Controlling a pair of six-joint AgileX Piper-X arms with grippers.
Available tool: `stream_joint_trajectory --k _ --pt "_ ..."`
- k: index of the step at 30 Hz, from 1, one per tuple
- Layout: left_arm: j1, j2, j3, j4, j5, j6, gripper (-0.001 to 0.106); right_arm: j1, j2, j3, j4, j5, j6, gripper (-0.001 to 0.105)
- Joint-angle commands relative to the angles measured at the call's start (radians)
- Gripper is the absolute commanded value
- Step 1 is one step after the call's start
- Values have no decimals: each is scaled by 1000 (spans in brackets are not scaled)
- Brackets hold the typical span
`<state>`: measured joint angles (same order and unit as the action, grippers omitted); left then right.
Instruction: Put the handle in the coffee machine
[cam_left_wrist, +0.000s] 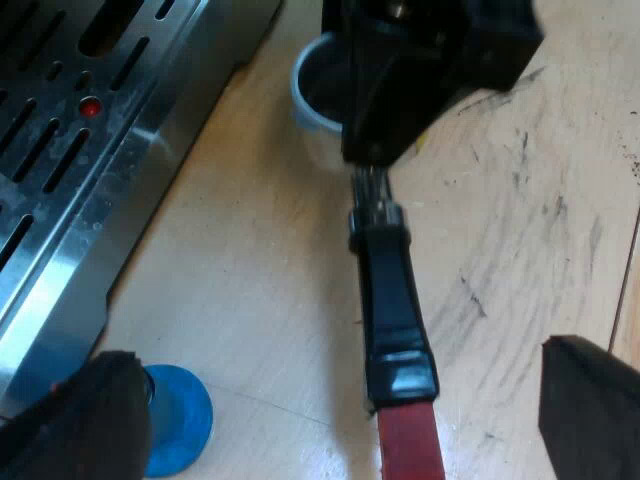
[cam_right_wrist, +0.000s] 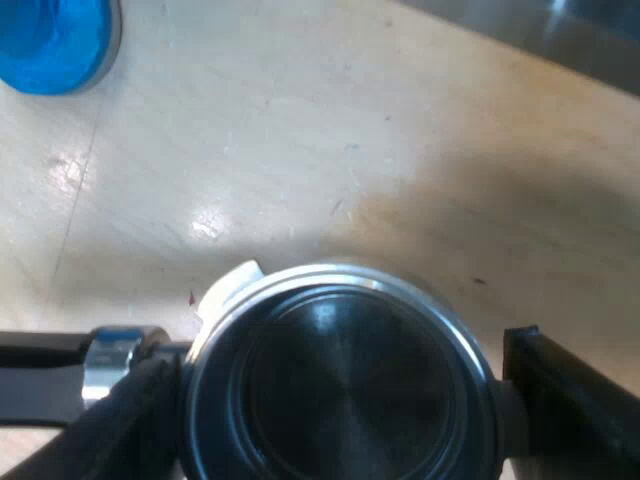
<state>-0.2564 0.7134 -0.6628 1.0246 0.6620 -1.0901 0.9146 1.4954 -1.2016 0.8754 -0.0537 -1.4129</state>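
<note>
Metal holder (cam_right_wrist: 330, 300) clamped at its basket by your right gripper (cam_right_wrist: 350, 410); your left gripper (cam_left_wrist: 340, 365) hangs, fingers apart, above its red-ended handle (cam_left_wrist: 395, 330); blue tamper (cam_left_wrist: 180, 420) nearby.

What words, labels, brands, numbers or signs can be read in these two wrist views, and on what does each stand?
None: no word, number, brand or sign can be read here.
The espresso machine shows bare slotted metal and a red dot, with no lettering.
The metal holder, its handle and the blue tamper carry no print.
</note>
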Motion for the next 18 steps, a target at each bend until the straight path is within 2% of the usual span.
stream_joint_trajectory --k 1,5,9,13,18 --pt "-5 -8 -4 -5 9 1 81 -4 -39 -6 3 6 3 0" --pt "-5 -8 -4 -5 9 4 81 -4 -56 -6 3 12 5 0" --pt "-5 -8 4 -5 16 27 81 -4 -59 -13 3 18 34 0" --pt "-5 -8 43 -5 70 61 81 -4 -59 -33 5 19 34 0" --pt "-5 -8 96 -15 67 106 81 -4 -59 -57 4 19 34 0"
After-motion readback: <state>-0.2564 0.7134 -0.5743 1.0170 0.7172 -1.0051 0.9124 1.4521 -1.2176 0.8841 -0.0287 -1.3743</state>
